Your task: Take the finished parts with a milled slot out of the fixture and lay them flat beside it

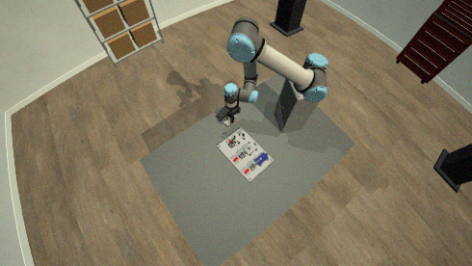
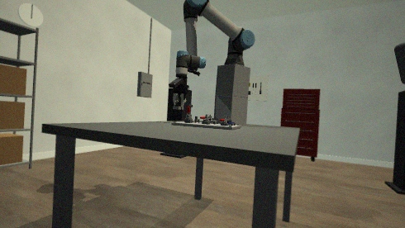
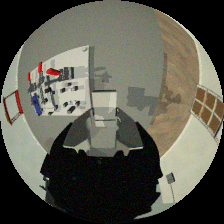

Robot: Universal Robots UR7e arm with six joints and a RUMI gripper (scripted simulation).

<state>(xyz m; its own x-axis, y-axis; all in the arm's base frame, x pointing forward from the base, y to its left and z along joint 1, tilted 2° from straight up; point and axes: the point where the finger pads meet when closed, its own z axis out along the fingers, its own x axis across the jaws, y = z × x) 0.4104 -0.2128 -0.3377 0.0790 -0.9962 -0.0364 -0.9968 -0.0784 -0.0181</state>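
My gripper [image 1: 227, 120] [image 2: 178, 103] [image 3: 105, 108] is shut on a pale grey finished part [image 1: 227, 123] [image 3: 104, 99], held above the table just off the fixture's back-left end. Its slot cannot be made out. The fixture [image 1: 262, 169] [image 2: 207, 126] [image 3: 82, 56] is a pale plate with three clamp stations. The station nearest the gripper shows no part. A light grey part [image 1: 250, 148] appears in the middle station, partly hidden by clamp pieces. The blue blank [image 1: 261, 159] [image 3: 36, 105] sits in the far station.
Red clamp handles [image 1: 247, 171] [image 3: 53, 72] stick up from the fixture; the one nearest the gripper stands upright in the exterior view. The grey table top [image 1: 193, 193] [image 2: 145, 134] [image 3: 120, 35] surrounds the fixture. The arm's pedestal [image 1: 288, 108] [image 2: 231, 91] stands behind it.
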